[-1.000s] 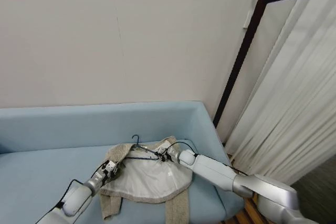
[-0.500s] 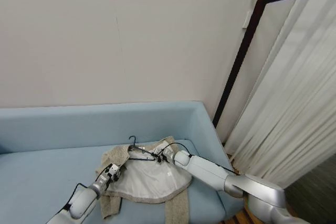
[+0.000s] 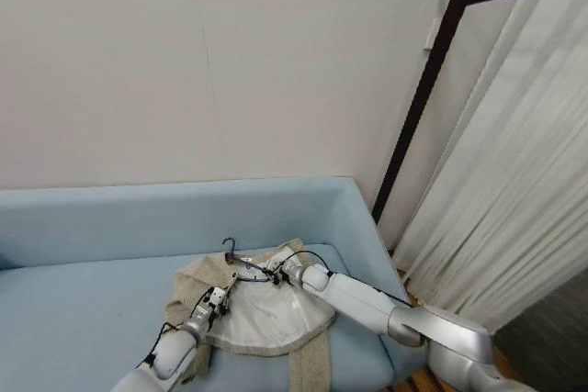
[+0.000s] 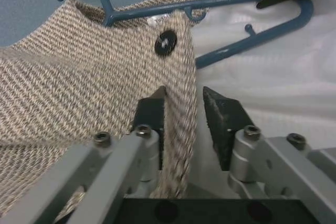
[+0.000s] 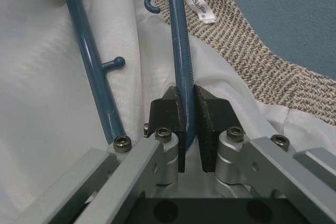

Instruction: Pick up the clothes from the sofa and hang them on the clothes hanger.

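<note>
Head view: jacket (image 3: 191,274) half-hides hanger (image 3: 241,262)

We see a beige knit cardigan (image 3: 197,273) with white lining spread on the light blue sofa (image 3: 83,291). Our left pincer (image 3: 217,301) sits at its front edge; our right pincer (image 3: 272,275) meets the dark hanger (image 3: 237,259) near the collar.
</note>
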Motion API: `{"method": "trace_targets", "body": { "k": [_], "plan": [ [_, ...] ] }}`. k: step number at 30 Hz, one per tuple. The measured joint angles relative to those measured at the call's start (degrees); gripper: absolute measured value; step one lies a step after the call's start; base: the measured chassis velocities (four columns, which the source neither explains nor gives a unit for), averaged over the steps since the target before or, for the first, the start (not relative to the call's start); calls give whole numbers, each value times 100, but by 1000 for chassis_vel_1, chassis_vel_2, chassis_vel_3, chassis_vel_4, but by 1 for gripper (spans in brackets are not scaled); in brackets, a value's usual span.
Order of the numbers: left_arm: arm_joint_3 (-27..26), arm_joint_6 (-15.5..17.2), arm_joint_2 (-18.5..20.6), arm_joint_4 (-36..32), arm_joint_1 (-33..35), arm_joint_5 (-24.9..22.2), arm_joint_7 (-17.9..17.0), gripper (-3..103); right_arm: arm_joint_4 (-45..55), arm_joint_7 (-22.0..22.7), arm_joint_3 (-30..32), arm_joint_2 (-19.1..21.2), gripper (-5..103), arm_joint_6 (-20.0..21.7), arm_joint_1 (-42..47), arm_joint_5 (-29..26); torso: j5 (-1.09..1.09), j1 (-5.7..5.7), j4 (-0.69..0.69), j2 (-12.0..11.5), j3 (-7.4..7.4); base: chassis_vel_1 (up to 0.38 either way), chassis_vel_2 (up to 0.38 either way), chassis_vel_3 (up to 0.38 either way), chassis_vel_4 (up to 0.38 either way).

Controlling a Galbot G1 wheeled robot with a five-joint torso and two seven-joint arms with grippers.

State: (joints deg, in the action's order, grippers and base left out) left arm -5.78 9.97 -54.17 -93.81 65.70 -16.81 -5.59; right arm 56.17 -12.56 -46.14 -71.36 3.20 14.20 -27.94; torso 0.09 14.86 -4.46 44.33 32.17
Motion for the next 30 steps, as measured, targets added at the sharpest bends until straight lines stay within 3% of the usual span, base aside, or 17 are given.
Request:
{"method": "trace_targets", "body": {
  "k": [2,4,5,8,10,11,13,14,17,19,22,23,24,25,28,29,30],
  "plan": [
    [-15,-34,-24,-119,81,-90,-118,39,13,19,1,-6,6,10,2,-9,-1,0,-1,0,0,0,0,0,0],
    [-59,-34,-9,-213,158,-114,-158,39,33,26,1,-5,6,19,3,-14,-2,0,-2,0,0,0,0,0,0],
    [-131,-33,36,-332,259,-127,-181,45,59,29,1,4,6,30,3,-20,-2,0,-1,0,0,0,0,0,0],
    [-534,-16,268,-721,601,-151,-187,61,95,30,5,36,6,39,3,-33,0,0,1,0,0,0,0,0,0],
    [-707,-71,373,-828,721,-180,-186,61,100,28,19,48,6,36,3,-32,1,0,2,0,0,0,0,0,0],
    [-857,-164,450,-886,799,-226,-181,67,106,27,27,62,6,14,3,-29,0,0,2,0,0,0,0,0,0],
    [-1178,-243,600,-959,843,-460,-121,78,110,21,42,83,6,-101,18,-2,-1,0,1,0,-1,0,0,0,0],
    [-1178,-243,600,-959,843,-460,-121,78,110,21,42,83,6,-101,18,-2,-1,0,1,0,-1,0,0,0,0],
    [-1498,31,879,-738,516,-1160,203,93,125,23,76,96,6,-219,92,101,-1,0,-2,0,-1,0,0,0,0],
    [-1526,111,947,-597,370,-1294,316,93,136,27,77,95,6,-220,116,104,-1,0,-1,0,-1,0,0,0,0],
    [-1592,223,1262,-114,21,-1498,893,99,54,23,61,-69,6,-220,124,107,-4,0,-8,0,-1,0,0,0,0],
    [-1640,279,1387,17,-10,-1509,1229,100,-5,-1,55,-191,6,-221,107,105,-1,0,-3,0,0,0,0,0,0],
    [-1640,279,1387,17,-10,-1509,1229,100,-5,-1,55,-191,6,-221,107,105,-1,0,-3,0,0,0,0,0,0],
    [-1599,319,1492,165,-155,-1525,1628,100,-10,-13,55,-257,6,-233,97,93,-1,0,7,0,0,0,0,0,0],
    [-1179,351,1640,596,-811,-1744,2548,100,50,-79,76,-243,6,-315,96,95,-1,0,9,0,0,0,0,0,0],
    [-1179,351,1640,596,-811,-1744,2548,100,50,-79,76,-243,6,-315,96,95,-1,0,9,0,0,0,0,0,0],
    [-1003,345,1651,772,-1081,-1803,2809,100,60,-121,94,-224,6,-399,103,113,-2,0,0,0,0,0,0,0,0]
  ]
}}
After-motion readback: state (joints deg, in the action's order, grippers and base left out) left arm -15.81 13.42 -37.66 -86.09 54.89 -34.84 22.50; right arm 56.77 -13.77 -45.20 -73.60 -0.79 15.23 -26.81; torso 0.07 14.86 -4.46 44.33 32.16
